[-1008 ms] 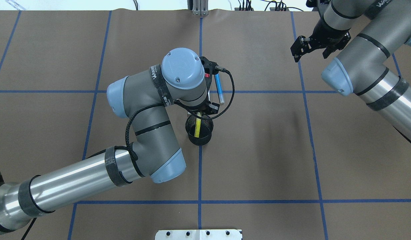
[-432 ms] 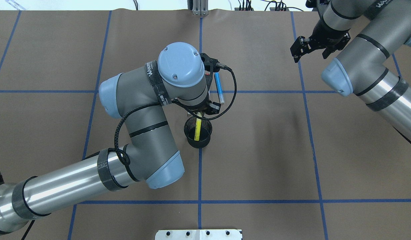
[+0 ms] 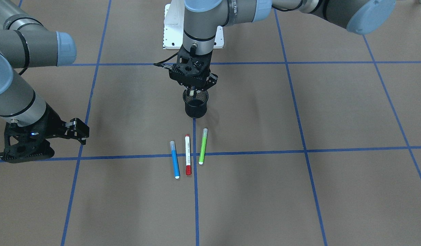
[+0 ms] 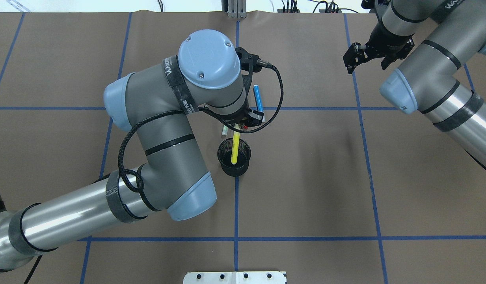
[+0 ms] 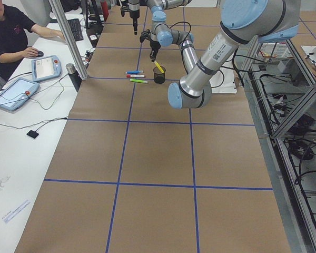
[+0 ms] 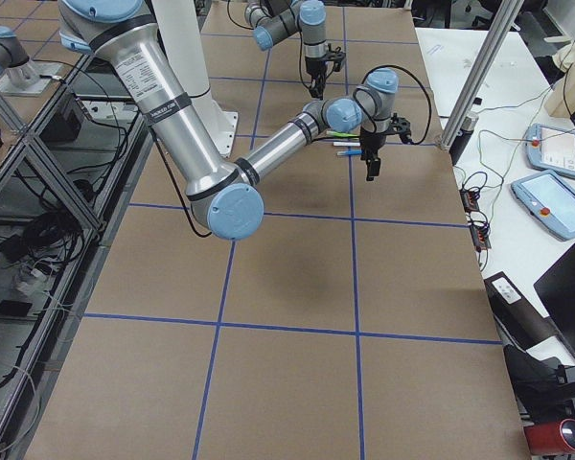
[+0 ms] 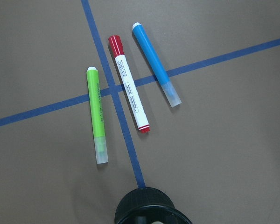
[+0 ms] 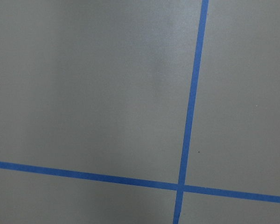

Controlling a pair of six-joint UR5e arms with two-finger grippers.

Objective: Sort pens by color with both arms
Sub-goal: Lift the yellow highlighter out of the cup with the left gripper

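Left gripper (image 3: 195, 89) looks pinched on the yellow pen (image 4: 235, 152) in the mesh cup (image 4: 235, 171) mid-frame, so I'd move it dead vertical, clear of the rim; right gripper (image 4: 367, 65) sits spread, upper right.

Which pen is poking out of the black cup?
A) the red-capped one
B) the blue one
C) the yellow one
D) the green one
C: the yellow pen stands tilted with its lower end in the cup, while the blue pen, the red-capped pen and the green pen lie flat on the table.
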